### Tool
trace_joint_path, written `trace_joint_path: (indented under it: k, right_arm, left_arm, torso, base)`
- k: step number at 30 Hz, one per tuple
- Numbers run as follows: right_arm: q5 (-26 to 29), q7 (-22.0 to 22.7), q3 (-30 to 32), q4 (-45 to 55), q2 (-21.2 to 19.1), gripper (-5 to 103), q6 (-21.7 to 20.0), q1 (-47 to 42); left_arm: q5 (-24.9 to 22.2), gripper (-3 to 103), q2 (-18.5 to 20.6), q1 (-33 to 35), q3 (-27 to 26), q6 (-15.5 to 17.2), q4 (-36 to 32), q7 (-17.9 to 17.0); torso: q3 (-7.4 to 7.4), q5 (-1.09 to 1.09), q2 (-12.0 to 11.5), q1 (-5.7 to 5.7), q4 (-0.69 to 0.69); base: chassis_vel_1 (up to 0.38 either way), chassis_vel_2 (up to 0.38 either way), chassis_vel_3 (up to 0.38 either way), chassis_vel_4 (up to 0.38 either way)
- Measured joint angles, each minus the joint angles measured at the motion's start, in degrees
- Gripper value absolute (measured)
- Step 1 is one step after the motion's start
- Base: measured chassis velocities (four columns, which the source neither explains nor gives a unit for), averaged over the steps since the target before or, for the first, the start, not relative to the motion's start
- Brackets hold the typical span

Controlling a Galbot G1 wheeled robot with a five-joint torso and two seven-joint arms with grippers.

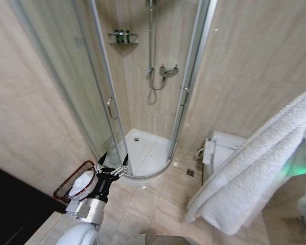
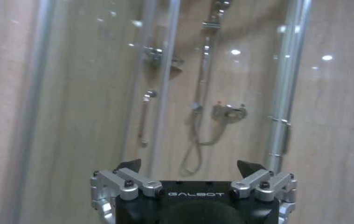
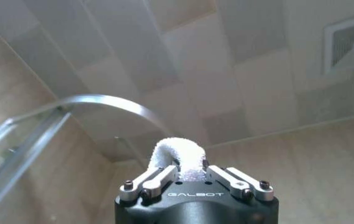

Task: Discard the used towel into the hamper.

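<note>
— One towel (image 1: 255, 168), white and thick, hangs in a long fold at the right of the head view, high above the floor. Where is it held?

— At its top end. In the right wrist view the right gripper (image 3: 186, 173) points up toward the ceiling, its two fingers pressed together on a small loop of the towel's cloth (image 3: 178, 156).

— And the hamper (image 1: 74, 182)?

— Low on the left, on the tiled floor against the wall, tilted, with something white lying inside it. It is well apart from the towel, across the floor.

— What is the left arm doing?

— The left gripper (image 1: 112, 166) reaches forward just beside the hamper's rim, its dark fingertips spread apart with nothing between them. The left wrist view shows it facing the shower cabin (image 2: 164, 84).

— What stands between towel and hamper?

— Open floor tiles (image 1: 158, 199), with the shower's curved glass door (image 1: 104, 92) and white tray (image 1: 148, 150) behind. A toilet (image 1: 222, 148) sits just behind the hanging towel.
</note>
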Motion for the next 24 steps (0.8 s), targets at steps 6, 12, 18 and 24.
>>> trace_joint_path:
  k: [6, 12, 18, 24]
  right_arm:
    - [-0.13, -1.54, -2.29, 0.00, -0.16, 8, 0.47, 0.71]
    - [-0.07, -2.74, -3.48, 0.00, -0.37, 8, 0.91, 1.38]
    - [0.05, -3.58, -4.79, 0.00, -0.75, 8, 1.65, 2.30]
    - [-0.23, -3.76, -5.79, 0.00, -1.02, 8, 1.70, 2.82]
  left_arm:
    - [0.00, 100, 0.00, 0.00, 0.00, 0.00, 0.00, 0.00]
    - [0.00, 100, 0.00, 0.00, 0.00, 0.00, 0.00, 0.00]
    - [0.00, 100, 0.00, 0.00, 0.00, 0.00, 0.00, 0.00]
    - [0.00, 100, 0.00, 0.00, 0.00, 0.00, 0.00, 0.00]
  torso:
    - [-0.02, 0.00, -0.04, -0.02, -0.02]
    - [-0.04, 0.00, -0.06, -0.03, -0.02]
    - [-0.05, -0.01, -0.09, -0.04, -0.01]
    - [-0.06, 0.00, -0.11, -0.05, -0.01]
  base:
    - [0.103, 0.103, 0.098, 0.092]
    - [0.122, 0.114, 0.115, 0.113]
    - [0.133, 0.119, 0.127, 0.127]
    - [0.121, 0.128, 0.126, 0.124]
